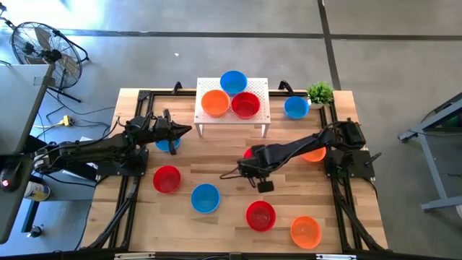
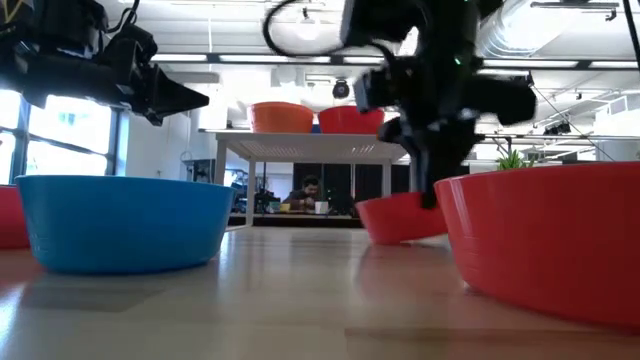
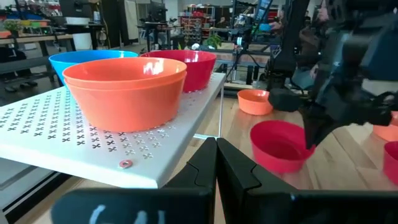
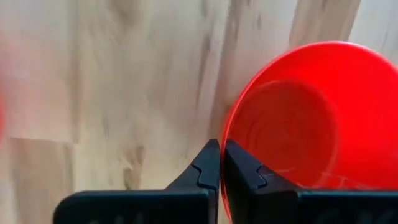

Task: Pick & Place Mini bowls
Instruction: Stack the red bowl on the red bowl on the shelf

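Note:
My right gripper (image 1: 253, 159) is at mid-table, pointing down, shut on a red mini bowl (image 1: 248, 152), which also shows in the left wrist view (image 3: 280, 144). My left gripper (image 1: 189, 130) is shut and empty, hovering by the left legs of the white perforated stand (image 1: 232, 115), above a blue bowl (image 1: 167, 143). A blue bowl (image 1: 233, 81), an orange bowl (image 1: 214, 102) and a red bowl (image 1: 245, 105) stand on the stand's top. My right gripper pinches the red bowl's rim (image 4: 227, 127) between its two fingers, one finger inside the bowl and one outside. The fingers come from above, pointing down. In the low view the bowl (image 2: 400, 218) sits slightly tilted, its gripped side higher; whether its base touches the table I cannot tell.
Other bowls lie on the table: red (image 1: 167, 179), blue (image 1: 205, 198), red (image 1: 260, 215), orange (image 1: 305, 231), orange under the right arm (image 1: 315, 154), and blue (image 1: 296, 107) beside a small green plant (image 1: 320, 92). Black frame rails run along both sides.

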You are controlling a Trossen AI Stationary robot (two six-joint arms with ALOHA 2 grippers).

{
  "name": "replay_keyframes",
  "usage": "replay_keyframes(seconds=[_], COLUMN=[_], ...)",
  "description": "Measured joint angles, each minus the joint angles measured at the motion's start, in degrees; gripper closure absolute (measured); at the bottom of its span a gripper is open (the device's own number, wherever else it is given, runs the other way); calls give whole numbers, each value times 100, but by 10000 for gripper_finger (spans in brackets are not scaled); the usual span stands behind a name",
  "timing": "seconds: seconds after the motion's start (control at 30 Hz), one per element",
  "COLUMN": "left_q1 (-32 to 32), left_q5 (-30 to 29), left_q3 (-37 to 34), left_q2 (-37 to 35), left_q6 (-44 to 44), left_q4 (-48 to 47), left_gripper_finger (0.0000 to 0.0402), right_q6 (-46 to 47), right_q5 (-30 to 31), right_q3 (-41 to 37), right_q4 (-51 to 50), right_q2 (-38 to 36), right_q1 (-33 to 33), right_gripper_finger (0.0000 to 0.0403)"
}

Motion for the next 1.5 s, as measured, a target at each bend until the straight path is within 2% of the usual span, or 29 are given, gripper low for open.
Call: replay_keyframes(seconds=[0.1,0.23,0.4,0.57,0.7,0.9,1.03,1.13,1.3,1.5], left_q1=[-1,-1,-1,-1,-1,-1,-1,-1,-1,-1], left_q5=[0,0,26,31,31,31,27,25,24,22], left_q3=[0,0,0,2,2,3,4,4,4,4], left_q2=[0,0,0,2,2,2,2,2,2,2], left_q6=[-1,-20,-20,-20,-20,-20,-14,-12,-1,-1], left_q4=[-1,-2,-3,-44,-55,-142,-133,-131,-129,-134], left_gripper_finger=[401,401,401,401,401,401,401,401,401,401], right_q6=[431,859,1434,2644,3254,3882,3981,3985,4056,4002], right_q5=[-140,-246,-47,879,980,500,165,-45,93,26], right_q3=[-165,-136,-101,-106,-636,-2142,-2754,-3002,-3350,-3443], right_q4=[37,-18,-111,-959,-736,816,1941,2415,2656,2938], right_q2=[-11,-133,-884,-1554,-1860,-2289,-2468,-2468,-2426,-2430], right_q1=[0,-69,-198,-460,-769,-1194,-1373,-1442,-1520,-1513], right_gripper_finger=[387,343,283,258,260,267,267,270,289,349])
